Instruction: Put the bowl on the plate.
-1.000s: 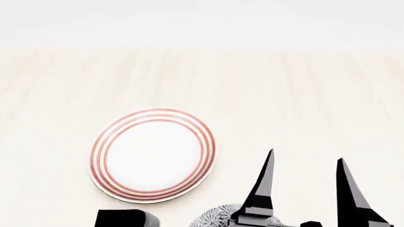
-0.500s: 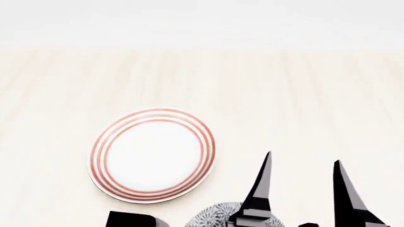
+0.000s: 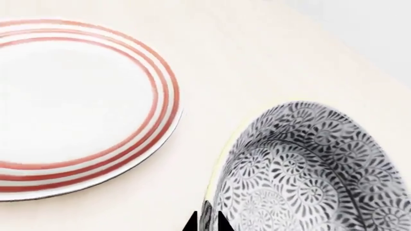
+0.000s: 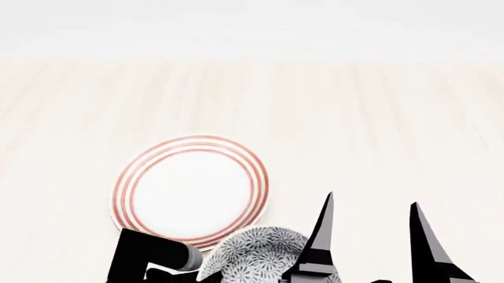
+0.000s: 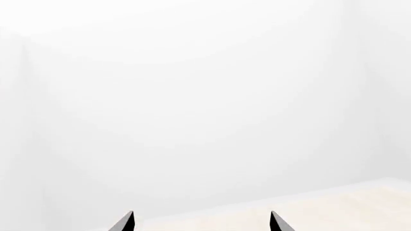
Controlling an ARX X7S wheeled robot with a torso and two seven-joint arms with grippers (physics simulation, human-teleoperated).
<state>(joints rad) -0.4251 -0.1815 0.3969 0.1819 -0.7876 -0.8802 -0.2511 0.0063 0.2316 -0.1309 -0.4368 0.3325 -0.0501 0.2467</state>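
The plate (image 4: pixel 190 192), white with red rings, lies flat on the pale wooden table; in the left wrist view the plate (image 3: pixel 70 103) fills the side away from the bowl. The grey-blue floral bowl (image 4: pixel 254 254) hangs tilted at the plate's near right edge. In the left wrist view the bowl (image 3: pixel 308 168) has its rim pinched between the two black tips of my left gripper (image 3: pixel 206 223), which is shut on it. My right gripper (image 4: pixel 369 205) stands open to the right of the bowl, its fingers pointing up; the right gripper (image 5: pixel 201 220) holds nothing.
The pale wooden table (image 4: pixel 354 118) stretches far beyond the plate to a white wall. The black body of my left arm (image 4: pixel 146 259) sits at the near edge, overlapping the plate's front rim in the head view.
My left arm has risen into view and carried the bowl up and toward the plate. The right gripper has dropped slightly and shifted left.
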